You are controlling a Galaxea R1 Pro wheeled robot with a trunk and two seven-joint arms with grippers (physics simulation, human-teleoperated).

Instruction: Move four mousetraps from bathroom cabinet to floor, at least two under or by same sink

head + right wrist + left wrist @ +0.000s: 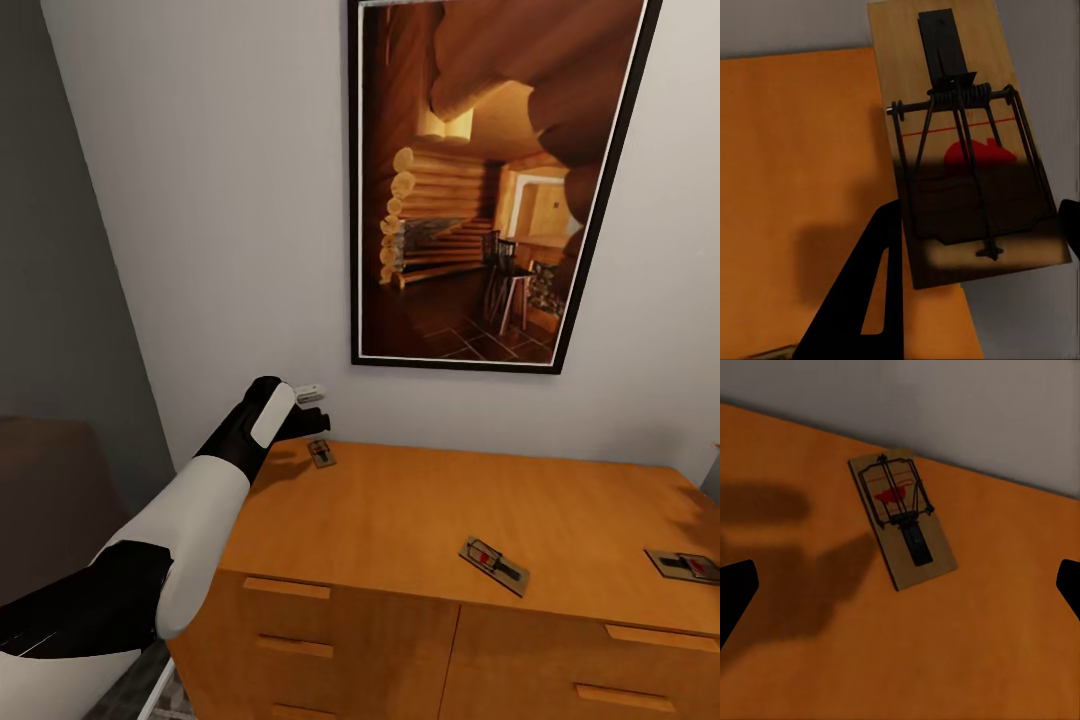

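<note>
Mousetrap [902, 519] lies on cabinet [400, 520] beneath wide-spread left tool [900, 585]; right tool [979, 240] clamps another.

I see three mousetraps lying flat on top of the orange-brown wooden cabinet [400, 520]: one [321, 453] near the back left corner by the wall, one [494, 565] toward the front middle, turned at an angle, one [684, 566] at the right. Each is a tan board with dark wire and a red mark.
</note>
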